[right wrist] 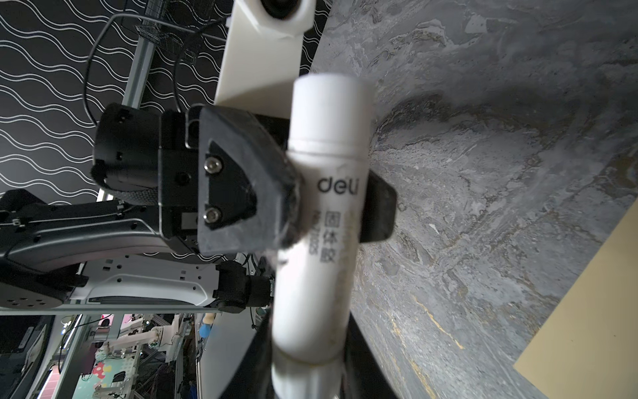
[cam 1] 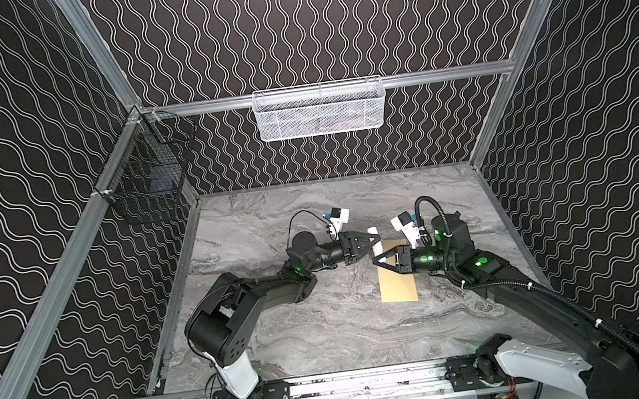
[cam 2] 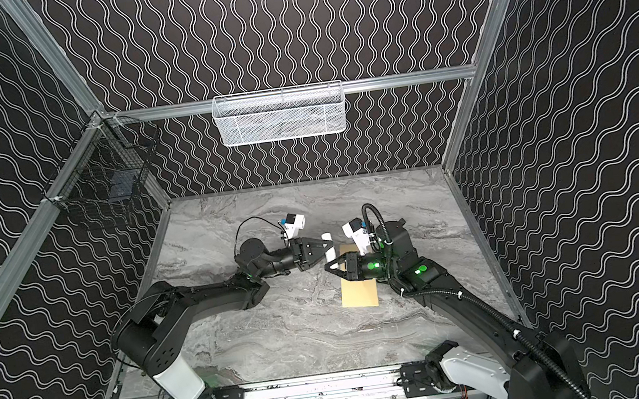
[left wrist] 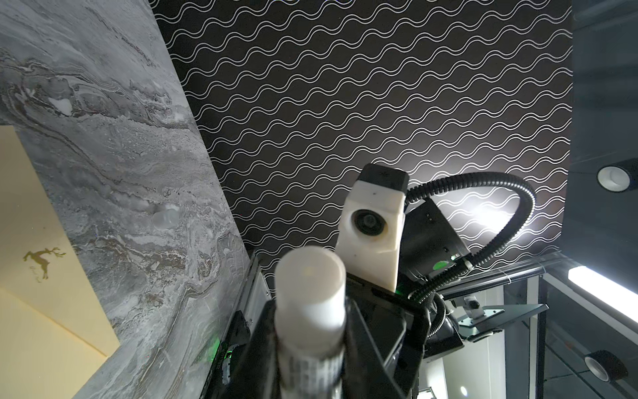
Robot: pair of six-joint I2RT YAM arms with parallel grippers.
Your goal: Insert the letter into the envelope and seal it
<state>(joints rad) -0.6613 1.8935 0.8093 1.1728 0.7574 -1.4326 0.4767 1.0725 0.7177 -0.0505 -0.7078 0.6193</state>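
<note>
A tan envelope lies flat on the marble table right of centre. The left wrist view shows it with a gold deer mark, and the right wrist view catches its edge. The letter is out of view. Just above the envelope's far end, a white glue stick tube hangs between both arms. My left gripper is shut near its far end. My right gripper is shut on its near end.
A white mesh basket hangs on the back wall and a black wire basket on the left wall. Bare marble tabletop spreads in front of the envelope up to the metal front rail.
</note>
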